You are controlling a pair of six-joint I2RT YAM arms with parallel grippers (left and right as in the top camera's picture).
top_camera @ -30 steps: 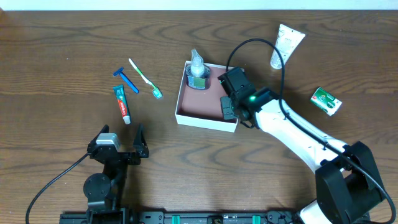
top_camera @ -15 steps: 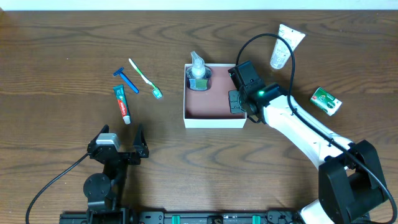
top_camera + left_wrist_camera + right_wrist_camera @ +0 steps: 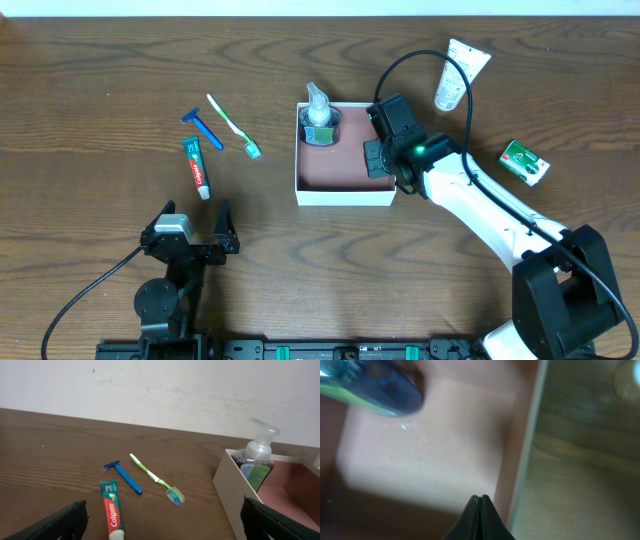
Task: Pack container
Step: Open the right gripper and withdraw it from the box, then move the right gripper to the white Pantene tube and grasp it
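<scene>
I see the container [image 3: 345,198] mid-tabletop holding only the pump bottle [image 3: 318,120]. The toothpaste [image 3: 197,166], razor [image 3: 206,129], toothbrush [image 3: 232,125], white tube [image 3: 455,72] and green packet [image 3: 525,162] lie outside. My right gripper [image 3: 373,160], pinched shut and empty, sits at its right wall. The left gripper [image 3: 195,216] gapes wide near the front edge.

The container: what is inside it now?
In the container a pump bottle stands in the far left corner. The rest of the floor looks bare, but the right hand covers a patch by the right wall.
</scene>
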